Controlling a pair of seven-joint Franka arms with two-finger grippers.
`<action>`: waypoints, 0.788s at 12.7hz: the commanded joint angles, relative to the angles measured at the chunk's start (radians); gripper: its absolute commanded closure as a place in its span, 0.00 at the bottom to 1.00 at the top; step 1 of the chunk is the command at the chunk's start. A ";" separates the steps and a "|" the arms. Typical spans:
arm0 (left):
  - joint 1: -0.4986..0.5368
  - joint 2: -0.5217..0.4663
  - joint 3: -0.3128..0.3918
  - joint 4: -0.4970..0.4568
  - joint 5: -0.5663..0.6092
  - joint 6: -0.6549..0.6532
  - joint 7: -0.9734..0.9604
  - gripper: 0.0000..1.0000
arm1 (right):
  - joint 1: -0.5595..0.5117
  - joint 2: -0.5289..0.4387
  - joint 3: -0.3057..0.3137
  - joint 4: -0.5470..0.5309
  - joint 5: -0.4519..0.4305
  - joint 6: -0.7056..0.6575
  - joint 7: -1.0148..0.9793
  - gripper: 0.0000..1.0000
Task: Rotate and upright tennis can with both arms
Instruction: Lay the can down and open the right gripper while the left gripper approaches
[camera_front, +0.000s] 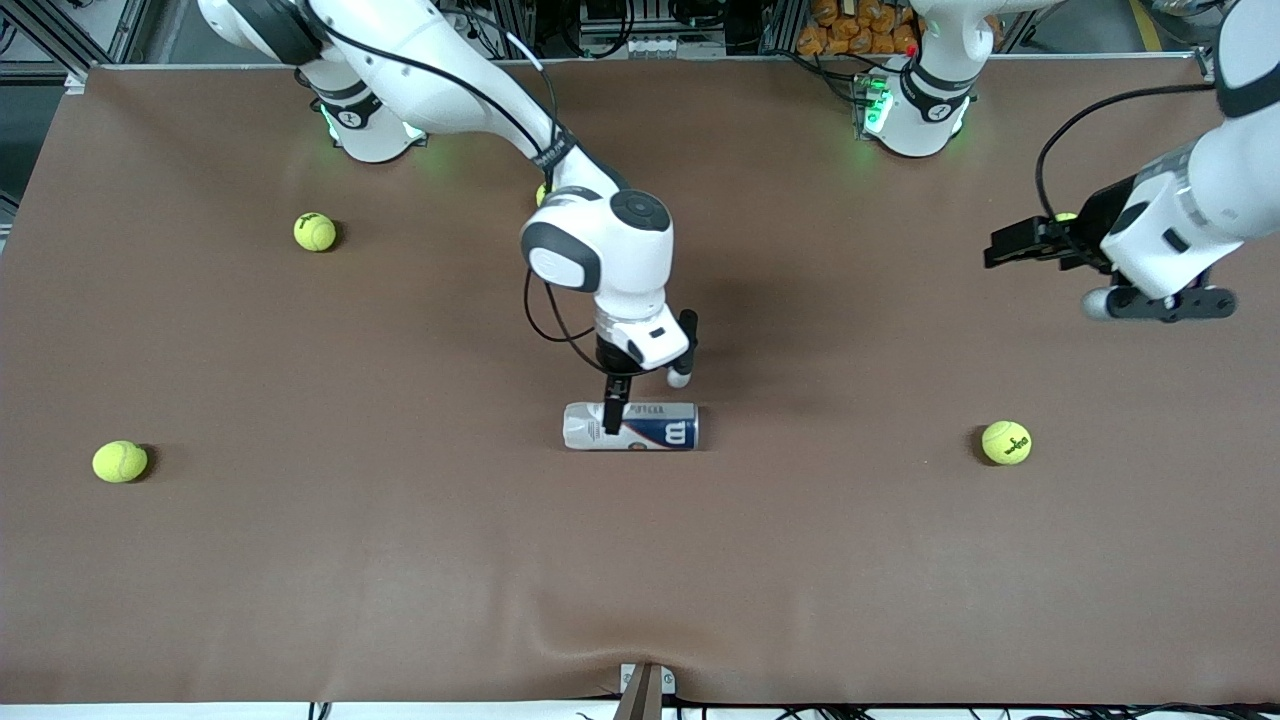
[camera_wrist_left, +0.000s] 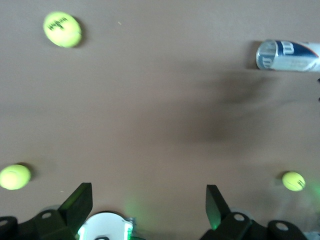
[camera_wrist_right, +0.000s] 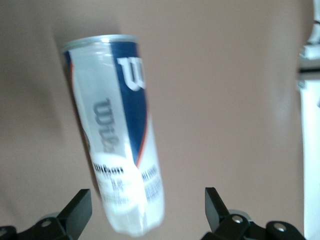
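The tennis can (camera_front: 630, 426) lies on its side at the middle of the table, its "W" and silvery rim toward the left arm's end. My right gripper (camera_front: 615, 408) is low over the can's white end. In the right wrist view the can (camera_wrist_right: 117, 140) lies between the wide-open fingers (camera_wrist_right: 80, 207) of the right gripper (camera_wrist_right: 147, 202), which hold nothing. My left gripper (camera_front: 1000, 248) waits in the air over the table's left-arm end, open and empty. In the left wrist view (camera_wrist_left: 148, 197) the can (camera_wrist_left: 288, 55) shows far off.
Tennis balls lie around: two (camera_front: 1006, 442) toward the left arm's end, two (camera_front: 315, 232) (camera_front: 120, 461) toward the right arm's end, one (camera_front: 541, 193) half hidden by the right arm. A wrinkle (camera_front: 640, 650) lifts the brown cloth at the near edge.
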 joint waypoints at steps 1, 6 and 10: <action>0.008 0.057 -0.003 -0.021 -0.118 0.027 -0.018 0.00 | -0.081 -0.126 0.012 -0.036 0.100 -0.070 0.008 0.00; -0.029 0.186 -0.014 -0.188 -0.386 0.343 -0.018 0.00 | -0.285 -0.324 0.012 -0.036 0.298 -0.232 0.014 0.00; -0.087 0.335 -0.017 -0.193 -0.551 0.446 -0.008 0.00 | -0.480 -0.479 0.001 -0.035 0.430 -0.413 0.014 0.00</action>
